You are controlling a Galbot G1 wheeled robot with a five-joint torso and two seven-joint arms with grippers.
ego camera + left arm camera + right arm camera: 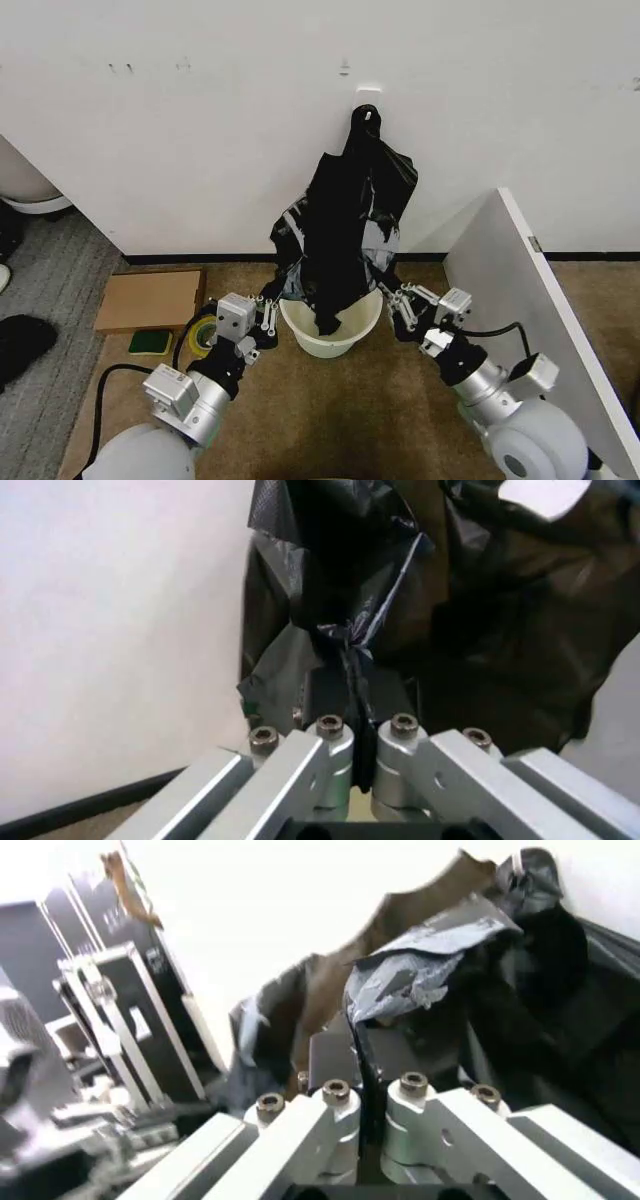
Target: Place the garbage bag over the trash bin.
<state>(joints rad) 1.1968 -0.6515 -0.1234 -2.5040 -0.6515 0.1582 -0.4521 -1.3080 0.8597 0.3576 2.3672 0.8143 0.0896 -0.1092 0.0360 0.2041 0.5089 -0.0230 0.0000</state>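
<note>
White wall rising behind brown carpet floor. Trash bin standing upright against wall, mouth up. Garbage bag hanging from wall hook, long axis vertical, lower tip dipping into bin. Left gripper pinching bag's left edge, fingers clamped on film. Right gripper pinching right edge likewise. Bag looking thin, light, limp, slippery; likely tearing if yanked. Best hold: opening hem, opposite sides, spreading wide over rim.
</note>
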